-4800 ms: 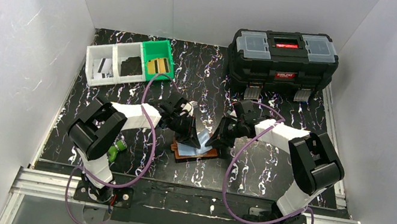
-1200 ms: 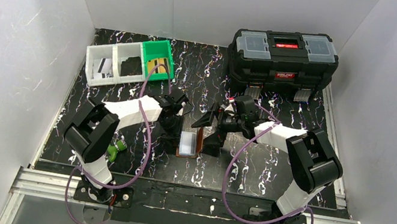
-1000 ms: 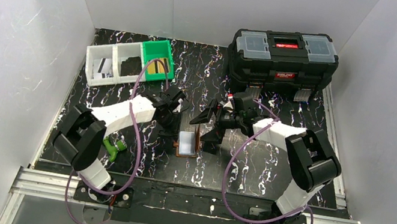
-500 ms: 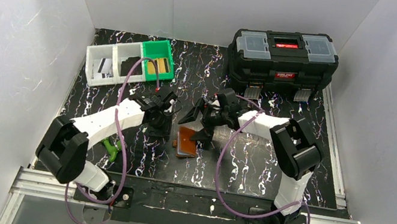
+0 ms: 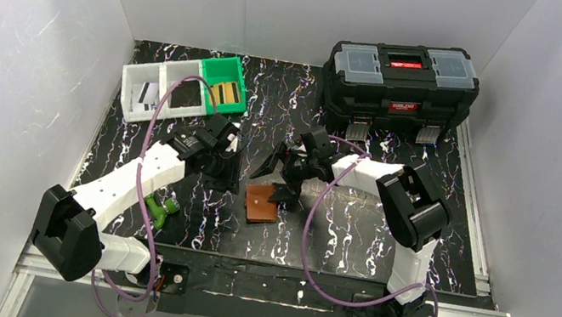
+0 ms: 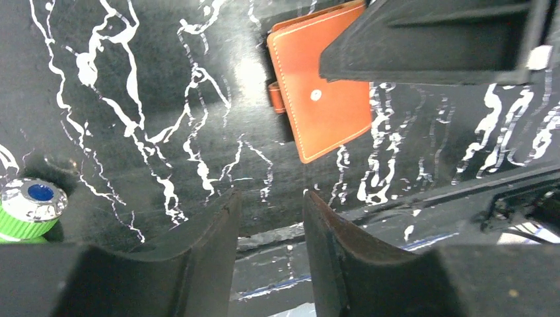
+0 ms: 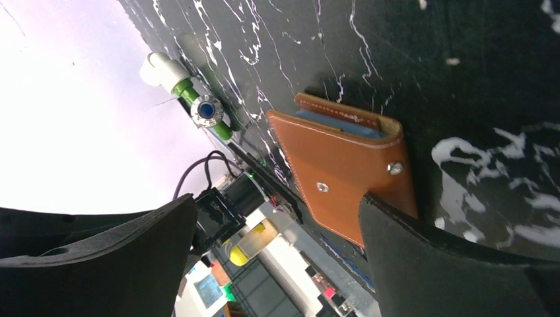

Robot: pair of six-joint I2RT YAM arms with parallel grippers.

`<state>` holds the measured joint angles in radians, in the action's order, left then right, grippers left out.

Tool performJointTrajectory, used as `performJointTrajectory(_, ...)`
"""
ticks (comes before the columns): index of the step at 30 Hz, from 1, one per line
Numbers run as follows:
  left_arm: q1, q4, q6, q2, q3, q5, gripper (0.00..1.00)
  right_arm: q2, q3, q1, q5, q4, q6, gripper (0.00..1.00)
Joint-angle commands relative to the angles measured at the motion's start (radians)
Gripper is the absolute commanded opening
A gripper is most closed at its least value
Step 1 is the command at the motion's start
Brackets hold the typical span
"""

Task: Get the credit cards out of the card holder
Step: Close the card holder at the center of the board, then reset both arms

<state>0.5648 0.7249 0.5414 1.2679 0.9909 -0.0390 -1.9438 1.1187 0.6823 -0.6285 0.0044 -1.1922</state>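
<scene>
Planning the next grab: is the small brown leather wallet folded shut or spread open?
Folded shut: the brown leather wallet lies flat, outer face and snap dot up.

Top camera looks down from behind; both wrist cameras sit close, sharing the card holder (image 6: pixel 321 99)

I see the card holder (image 5: pixel 261 203) folded shut, lying flat mid-scene toward the near side (brown leather, pale snap dot up); credit cards indiscernible.
</scene>
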Motion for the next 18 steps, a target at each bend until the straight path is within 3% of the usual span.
performJointTrajectory(1,-0.003,0.016,-0.028,-0.01,0.119,-0.063,0.42,0.125,0.051,-0.005,0.082,-0.112,0.077,0.98)
performJointTrajectory(8,-0.011,0.05,-0.084,0.074,0.351,-0.111,0.55,0.367,0.169,-0.049,0.268,-0.369,0.276,0.98)
performJointTrajectory(13,-0.037,0.043,-0.073,0.099,0.476,-0.163,0.95,0.524,0.227,-0.075,0.435,-0.507,0.394,0.98)
performJointTrajectory(18,-0.052,0.068,-0.049,0.122,0.553,-0.078,0.98,0.634,0.23,-0.127,0.514,-0.551,0.462,0.98)
